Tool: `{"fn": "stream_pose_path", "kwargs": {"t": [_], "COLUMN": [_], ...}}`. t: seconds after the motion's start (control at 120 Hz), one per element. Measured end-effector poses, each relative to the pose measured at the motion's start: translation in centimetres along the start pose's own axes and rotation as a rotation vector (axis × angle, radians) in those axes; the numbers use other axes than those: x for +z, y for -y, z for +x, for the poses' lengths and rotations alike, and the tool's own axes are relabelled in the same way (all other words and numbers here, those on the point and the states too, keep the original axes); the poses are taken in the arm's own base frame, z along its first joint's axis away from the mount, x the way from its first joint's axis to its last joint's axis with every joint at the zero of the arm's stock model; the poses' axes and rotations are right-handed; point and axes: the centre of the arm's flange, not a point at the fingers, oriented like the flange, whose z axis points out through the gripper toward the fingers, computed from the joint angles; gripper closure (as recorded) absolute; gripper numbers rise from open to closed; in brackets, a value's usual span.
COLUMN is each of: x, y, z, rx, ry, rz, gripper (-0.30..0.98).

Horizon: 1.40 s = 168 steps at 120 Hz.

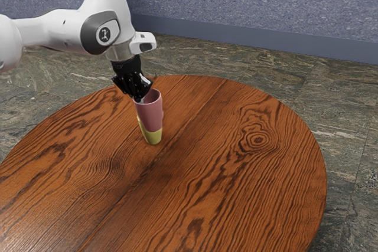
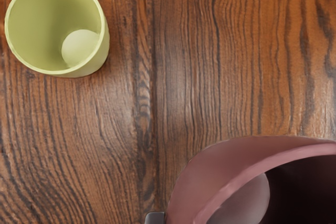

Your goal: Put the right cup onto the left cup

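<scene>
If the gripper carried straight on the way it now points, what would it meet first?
Most likely the wooden table, met by the base of the pink cup that the gripper holds. The yellow-green cup looks off to one side, though depth is unclear.

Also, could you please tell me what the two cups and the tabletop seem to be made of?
The pink cup looks like smooth plastic or glazed ceramic, with an even color and soft sheen. The yellow-green cup seems the same, with a plain, unpatterned wall. The tabletop looks like varnished wood, or a wood-look surface: dark grain, a knot and a faint gloss.
</scene>
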Motion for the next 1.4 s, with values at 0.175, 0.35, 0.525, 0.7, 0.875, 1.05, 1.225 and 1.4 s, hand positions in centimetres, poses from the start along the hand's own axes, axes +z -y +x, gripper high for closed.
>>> {"fn": "stream_pose_path", "kwargs": {"t": [0.175,0.35,0.525,0.7,0.875,1.05,1.225,1.4], "x": [-2.3,-2.6,-2.2,-0.9,1.0,2.7,5.0,6.5], "y": [3.2,4.4,7.4,9.0,9.9,10.6,11.0,11.2], "z": [1.4,3.1,3.5,5.1,6.7,8.2,9.3,9.8], "rx": [-0.031,-0.029,-0.061,-0.072,-0.073,-0.071,-0.07,-0.068], "ry": [-0.039,-0.054,-0.053,-0.051,-0.04,-0.035,-0.018,-0.01], "rz": [0.016,0.024,0.034,0.044,0.049,0.055,0.052,0.049], "gripper": [0.79,0.79,0.79,0.79,0.79,0.79,0.79,0.79]}}
